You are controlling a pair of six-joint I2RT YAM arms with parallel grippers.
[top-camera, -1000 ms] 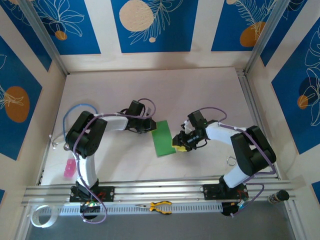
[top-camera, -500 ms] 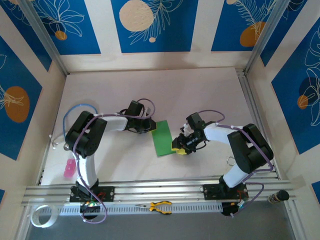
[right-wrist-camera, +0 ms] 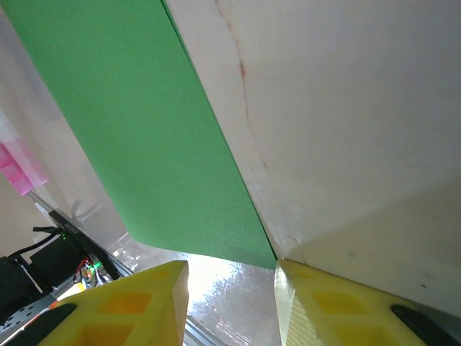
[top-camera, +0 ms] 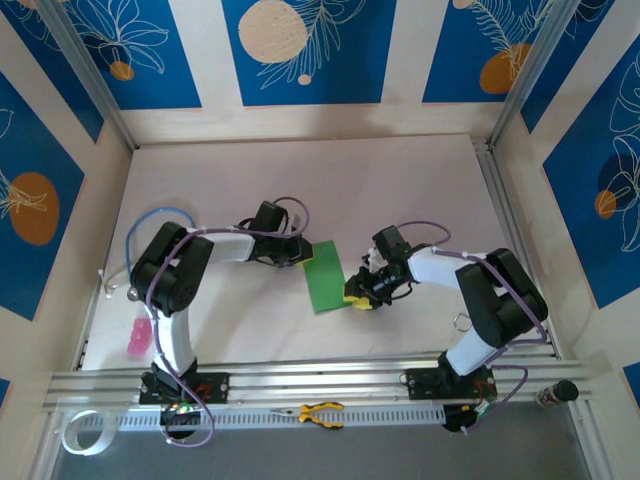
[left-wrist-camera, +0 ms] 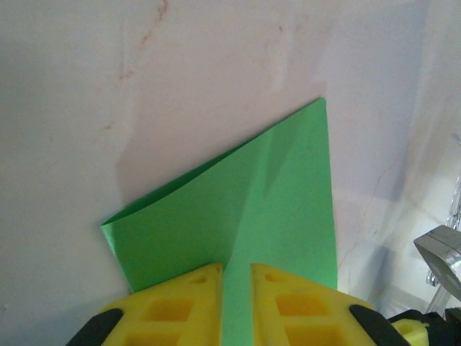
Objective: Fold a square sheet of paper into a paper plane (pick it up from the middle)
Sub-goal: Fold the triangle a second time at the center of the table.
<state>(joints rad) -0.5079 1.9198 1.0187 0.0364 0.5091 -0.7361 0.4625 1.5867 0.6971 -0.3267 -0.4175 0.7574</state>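
Green square sheet of paper (top-camera: 325,277) looks half-folded | your left gripper (left-wrist-camera: 236,274) is slightly open over it | right gripper (right-wrist-camera: 230,272) spread, holding nothing | next: you press the crease flat.

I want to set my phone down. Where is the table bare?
Bare: the far half of the white table, along the back wall. Crowded: mid-table, where left gripper and right gripper flank the folded bright green paper.
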